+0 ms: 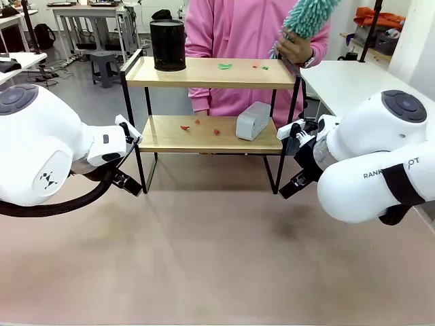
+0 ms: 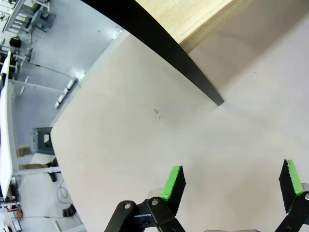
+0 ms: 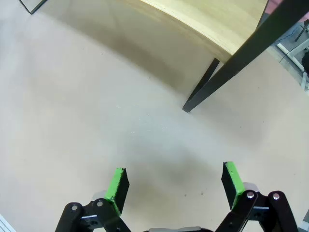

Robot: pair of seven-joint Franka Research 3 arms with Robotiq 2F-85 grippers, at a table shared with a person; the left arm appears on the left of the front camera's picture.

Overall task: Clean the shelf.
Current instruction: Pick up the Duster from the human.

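The left gripper (image 2: 236, 181) hung low over the beige table (image 1: 217, 265) near a black leg of the shelf (image 1: 204, 73), jaws spread wide and empty. The right gripper (image 3: 176, 183) hovered by another leg, released, holding nothing. The shelf stood across the table between the arms. A black cylindrical bin (image 1: 168, 45) sat on its top board, contents hidden. A white box (image 1: 253, 121) and red scraps (image 1: 185, 127) lay on the lower board. A person's hand (image 1: 293, 47) held a teal duster (image 1: 309, 15) above the shelf's right end.

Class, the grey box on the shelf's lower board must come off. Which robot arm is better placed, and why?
Likely the right: the box sits near the board's right end, nearest the open right pincer; the left pincer is at the other end.
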